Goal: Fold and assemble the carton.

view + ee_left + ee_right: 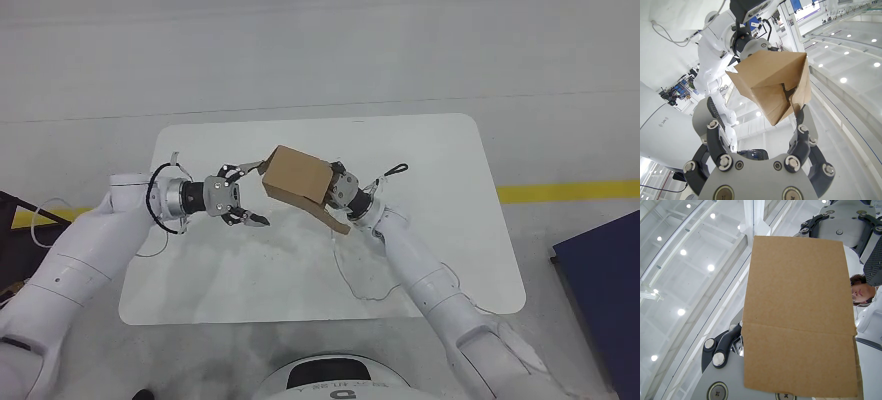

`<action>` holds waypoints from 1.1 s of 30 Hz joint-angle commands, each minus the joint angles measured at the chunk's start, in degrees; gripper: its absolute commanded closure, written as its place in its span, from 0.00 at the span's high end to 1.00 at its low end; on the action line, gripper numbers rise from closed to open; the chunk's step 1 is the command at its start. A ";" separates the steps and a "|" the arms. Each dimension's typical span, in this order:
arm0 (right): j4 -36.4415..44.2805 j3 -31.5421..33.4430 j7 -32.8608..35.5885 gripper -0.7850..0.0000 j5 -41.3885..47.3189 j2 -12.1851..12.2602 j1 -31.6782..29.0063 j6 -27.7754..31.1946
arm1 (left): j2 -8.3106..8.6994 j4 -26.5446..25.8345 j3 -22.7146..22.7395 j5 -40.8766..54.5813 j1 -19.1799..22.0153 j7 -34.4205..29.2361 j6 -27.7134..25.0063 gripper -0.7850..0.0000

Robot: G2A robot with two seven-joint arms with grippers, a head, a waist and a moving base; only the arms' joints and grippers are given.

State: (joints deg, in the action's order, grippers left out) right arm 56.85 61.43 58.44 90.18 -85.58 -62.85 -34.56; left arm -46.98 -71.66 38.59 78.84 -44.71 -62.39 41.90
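Left fingers are spread wide, nothing between them, though one tip just touches the loose flap corner at the near end of the carton. On the far end, the right fingers sit hard against the box. The cardboard hides their tips, but with the carton up off the counter and nothing else gripping it, I judge them clamped on it. So the box hangs in the air between the two arms, above the middle of the counter. Its long axis runs from one set of fingers to the other, and one long flap trails down toward the robot's side. Here is what counts: the end facing the left fingers is not closed. In the left wrist view its flaps are only partly folded in, with a dark gap between them. That end lies straight ahead of the open left fingers, so tucking those flaps looks like their job. The left arm reaches in from the counter's left edge with its wrist aimed along the box. The right arm angles in from the near right corner, acting as the anchor.
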 commanded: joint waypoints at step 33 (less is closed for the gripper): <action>-2.00 0.14 3.06 0.00 0.81 -0.35 0.20 -2.35 | -2.84 2.47 -8.93 -0.66 6.15 -1.28 -1.28 0.76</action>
State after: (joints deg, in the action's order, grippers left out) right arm 54.82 61.49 61.45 91.04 -85.96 -62.60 -36.85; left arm -49.82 -69.36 29.59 78.10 -38.56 -63.59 40.69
